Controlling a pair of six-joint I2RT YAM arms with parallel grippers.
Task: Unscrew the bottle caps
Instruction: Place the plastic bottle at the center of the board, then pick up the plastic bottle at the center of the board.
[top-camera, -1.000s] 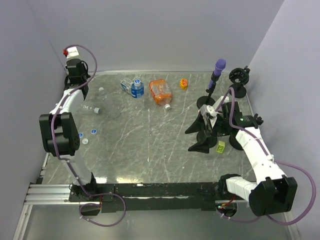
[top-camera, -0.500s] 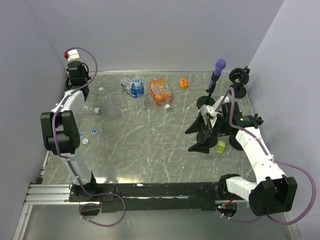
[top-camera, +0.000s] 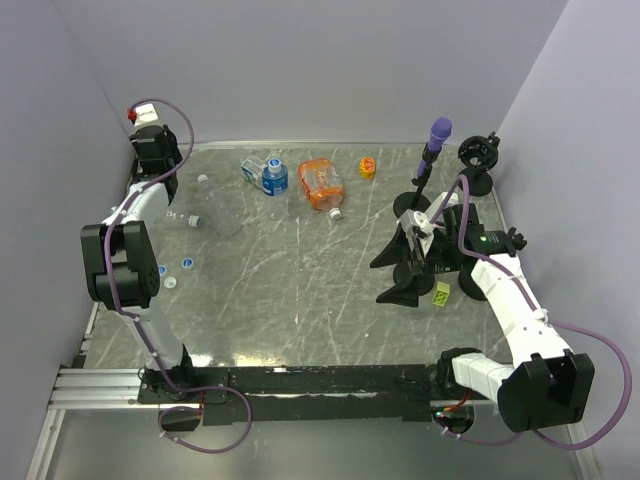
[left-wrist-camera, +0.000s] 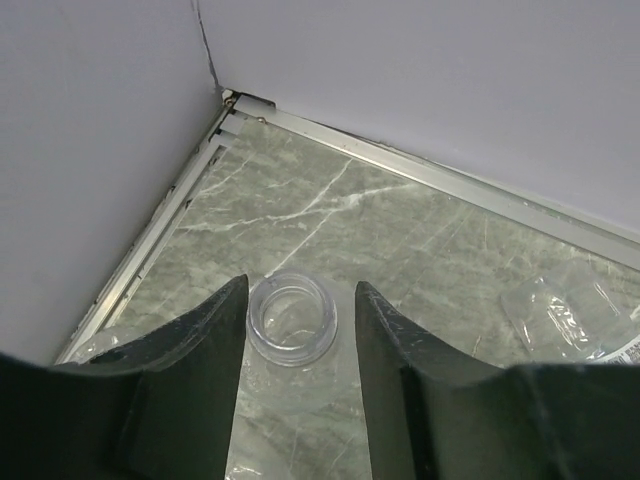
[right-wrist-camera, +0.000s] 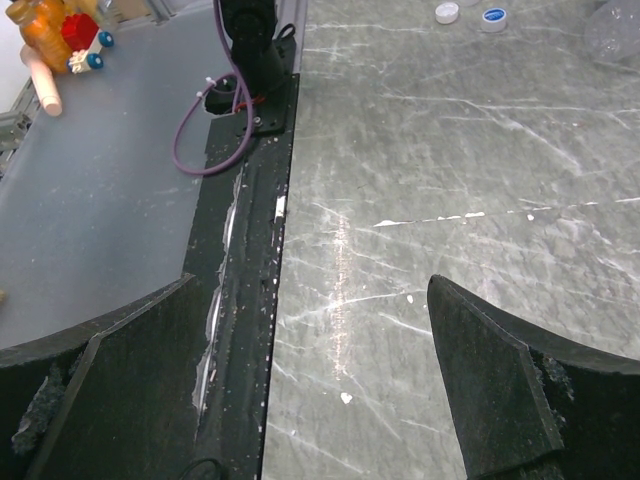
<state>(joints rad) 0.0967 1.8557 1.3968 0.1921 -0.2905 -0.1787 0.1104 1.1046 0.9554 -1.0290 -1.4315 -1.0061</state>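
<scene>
Soft, even light falls from above, leaving only faint shadows on the marble table. In the right wrist view a pale sheen streaks the table and the far top-left corner is washed out. The left wrist view's near dark fingers look slightly soft.

The left gripper is facing an uncapped bottle neck, fingers still some way off from it; a crumpled clear bottle is lying at four o'clock.
</scene>
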